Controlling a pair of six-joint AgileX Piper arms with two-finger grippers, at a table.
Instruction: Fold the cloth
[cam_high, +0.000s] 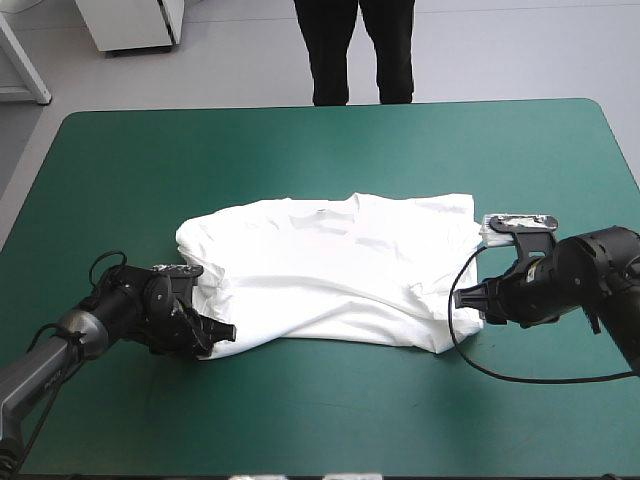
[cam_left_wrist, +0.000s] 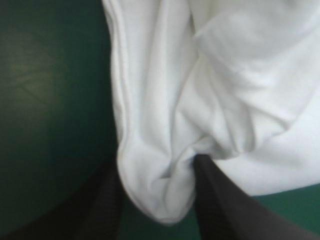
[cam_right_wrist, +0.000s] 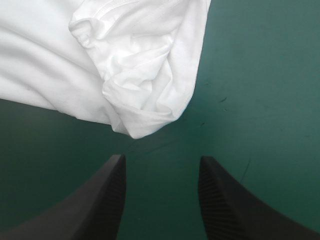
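We hold the left pincer (cam_left_wrist: 157, 161) wide around a corner of the T-shirt (cam_left_wrist: 240, 75), the right pincer (cam_right_wrist: 162, 157) wide with another corner just ahead.

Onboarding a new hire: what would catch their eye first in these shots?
The white T-shirt lies wide across the middle of the teal-green table. The left hand is at its near left corner, black fingers open around a bunched fold. The right hand is open just short of the opposite corner, touching nothing.
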